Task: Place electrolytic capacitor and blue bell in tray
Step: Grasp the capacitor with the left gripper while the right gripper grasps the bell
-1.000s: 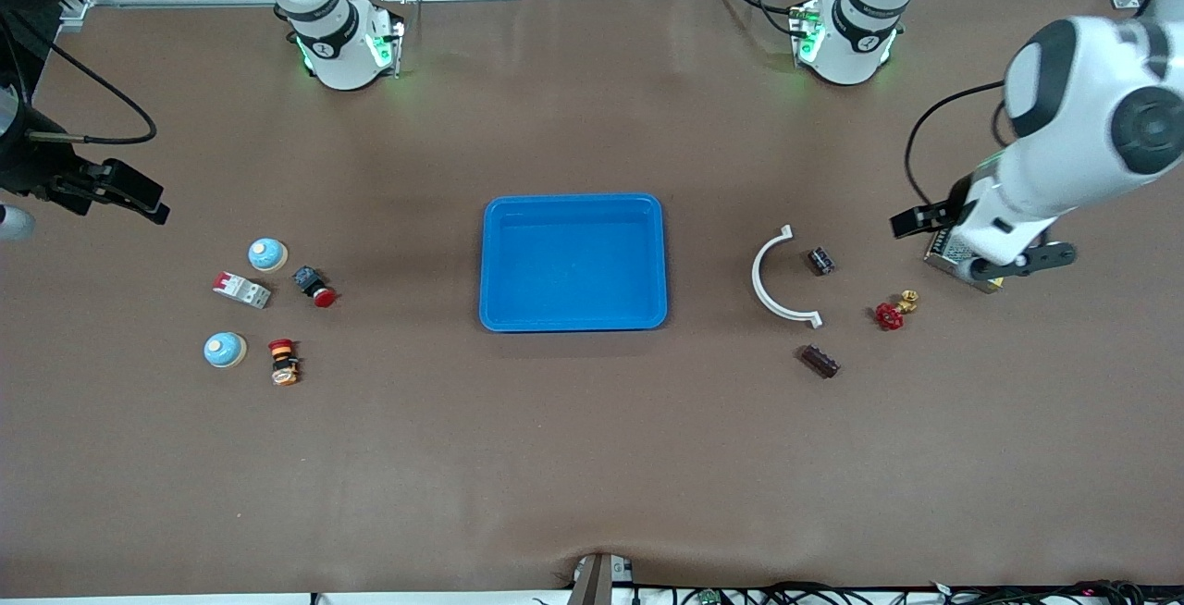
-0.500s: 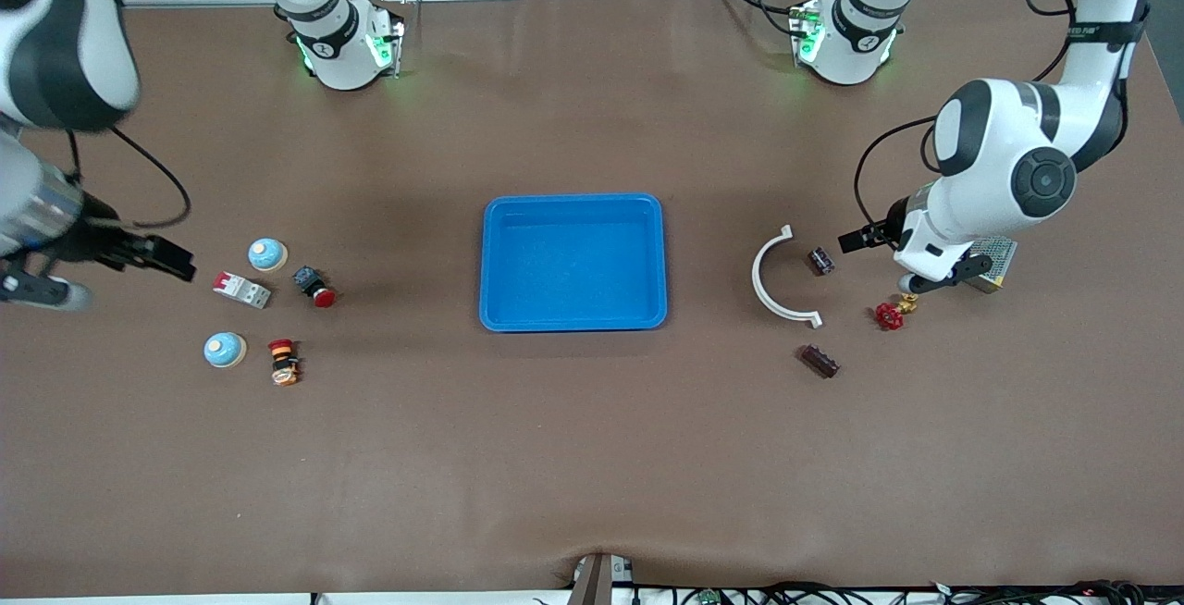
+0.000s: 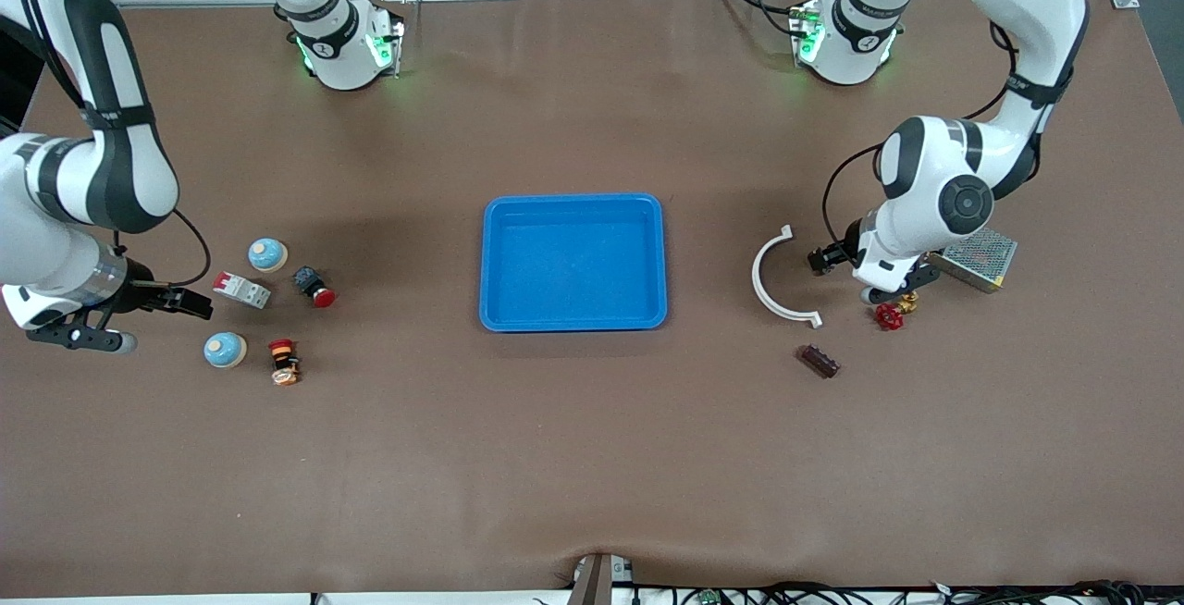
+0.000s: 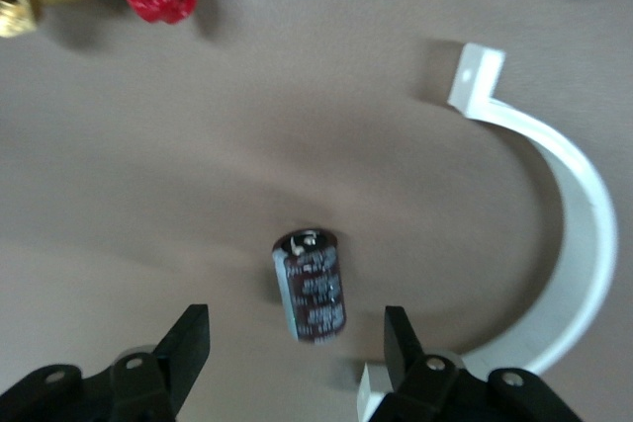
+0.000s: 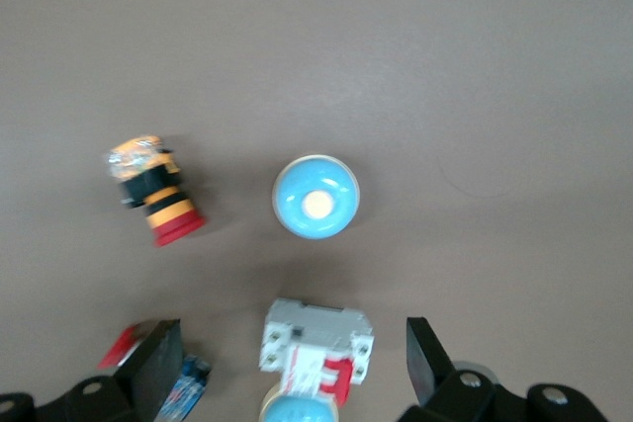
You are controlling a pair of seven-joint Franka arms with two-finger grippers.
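The blue tray [image 3: 490,263] lies mid-table. My left gripper [image 3: 820,259] is open, low over a dark electrolytic capacitor [image 4: 311,287] that lies between its fingertips [image 4: 188,343]; the front view hides that capacitor under the gripper. A second capacitor [image 3: 820,361] lies nearer the front camera. My right gripper [image 3: 196,305] is open and empty, beside two blue bells [image 3: 267,254] [image 3: 225,349]. In the right wrist view [image 5: 294,363] it hangs over the circuit breaker [image 5: 315,348], with one bell [image 5: 316,197] ahead of it.
A white curved clamp [image 3: 775,279], a red-handled brass valve [image 3: 890,314] and a metal mesh box [image 3: 976,258] lie round the left gripper. A red-and-white circuit breaker [image 3: 242,290], a red push button [image 3: 315,287] and an emergency-stop button [image 3: 283,361] lie among the bells.
Both arms have swung in and down. My left gripper has moved toward the tray to over the capacitor. My right gripper has moved nearer the front camera, toward the bells.
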